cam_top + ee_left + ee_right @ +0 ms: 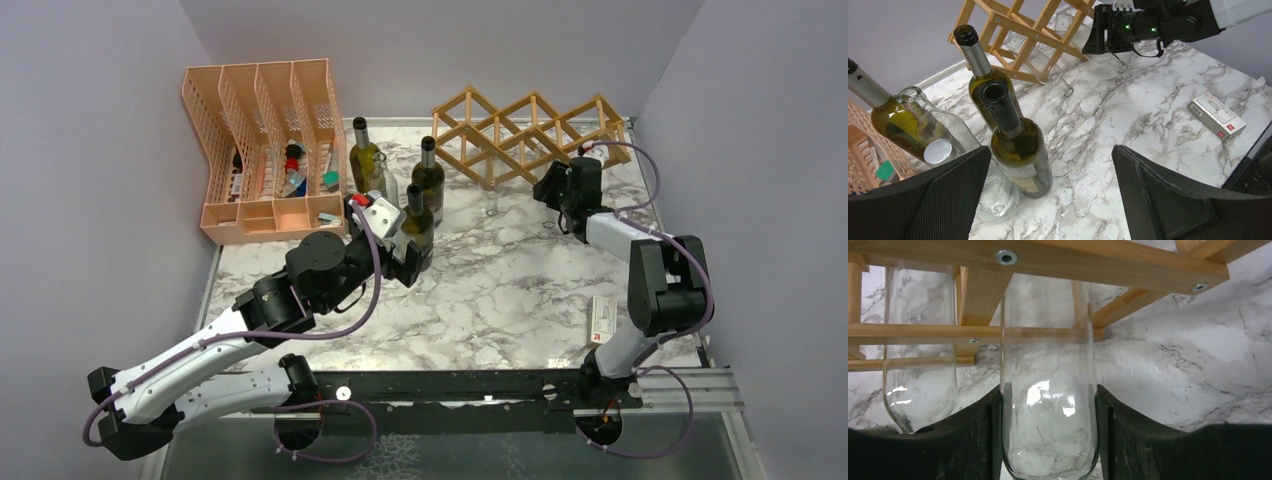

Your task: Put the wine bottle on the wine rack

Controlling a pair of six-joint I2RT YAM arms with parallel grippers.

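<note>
**Item 1: wine rack** (520, 135). Light natural-wood lattice of diamond cells at the back of the white-and-grey marbled table (1148, 100). It holds two clear glass bottles, both seemingly empty, lying in neighbouring lower cells with their necks pointing out toward the arms.

**Item 2: clear glass wine bottle** (1048, 390). Its body is partly inside a rack cell, and the right gripper (550, 182) is clamped on it, one finger pressed to each side. The second clear bottle (920, 365) lies just beside it, ungripped.

**Item 3: dark green glass wine bottle** (1020, 150). It stands upright on the table with its mouth uncorked, well short of the rack. The left gripper (1053, 165) is spread wide above and short of it and touches nothing.

**Item 4: neighbours.** Two olive-green bottles (983, 82) and an upright clear glass vessel (928, 120) crowd close behind and beside Item 3 — their contents cannot be told.

**Item 5: peach plastic mesh file organizer** (225, 120). Its slots hold small red, teal and dark oddments.

**Item 6: small white box** (1215, 116). It lies flat near the right arm.

**Hazards.**
- If the right gripper lets go before Item 2 is seated, the bottle may slide back out.
- Pushing Item 2 further in may shift the light rack.
- The left gripper's near finger could clip the clear vessel as it closes — the tight spacing is the cause — and topple a neighbour.
</note>
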